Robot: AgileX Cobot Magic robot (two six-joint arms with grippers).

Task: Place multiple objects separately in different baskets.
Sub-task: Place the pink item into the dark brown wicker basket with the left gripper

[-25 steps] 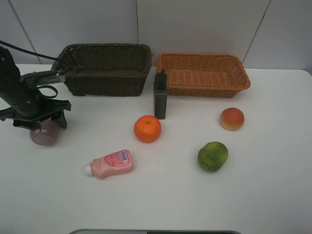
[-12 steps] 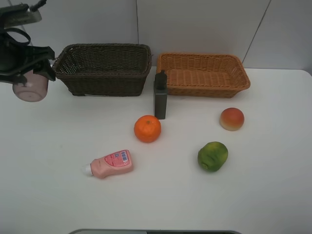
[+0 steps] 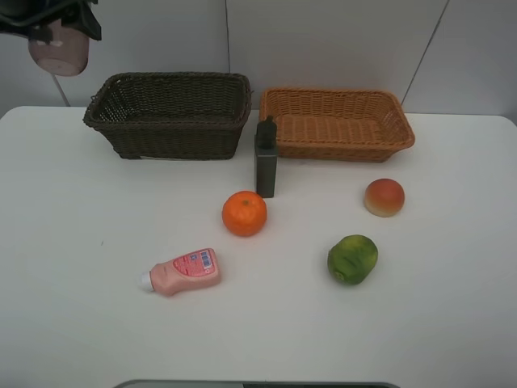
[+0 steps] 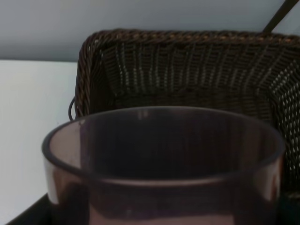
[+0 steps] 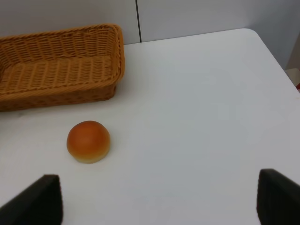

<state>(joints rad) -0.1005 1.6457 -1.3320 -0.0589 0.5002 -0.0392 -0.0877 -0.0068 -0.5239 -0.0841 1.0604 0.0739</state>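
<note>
White tabletop [image 3: 452,323] backed by pale wall panels fills my overhead feed. At its far edge sit two woven wicker baskets side by side, the deeper dark brown basket [image 3: 174,141] and the shallower orange-tan basket [image 3: 339,149]. I can see nothing in either, though the dark one's near wall hides part of its floor.

A tall dark grey rectangular bottle [image 3: 265,162] stands upright just in front of the gap between them. The other pieces lie loose and well apart, which I judge leaves room for single picks. They are a pink white-capped squeeze bottle [image 3: 184,272] on its side, a green fruit [image 3: 352,259], an orange [image 3: 244,213] and a red-yellow peach-like fruit [image 3: 384,197].

The translucent mauve plastic cup [image 3: 58,52] is off the table, upright, high beside the outer end of the dark basket. My left gripper [image 3: 56,28] is clamped around it. I read that height as clearance for carrying it over the rim, and the left wrist feed looks past the cup's mouth into that basket.

My right gripper [image 5: 159,201] hangs spread wide with nothing between its tips, near the peach-like fruit.

The frame edge cuts off most of the left gripper overhead. The cup blocks its fingers on the wrist feed. The right arm is absent overhead.
</note>
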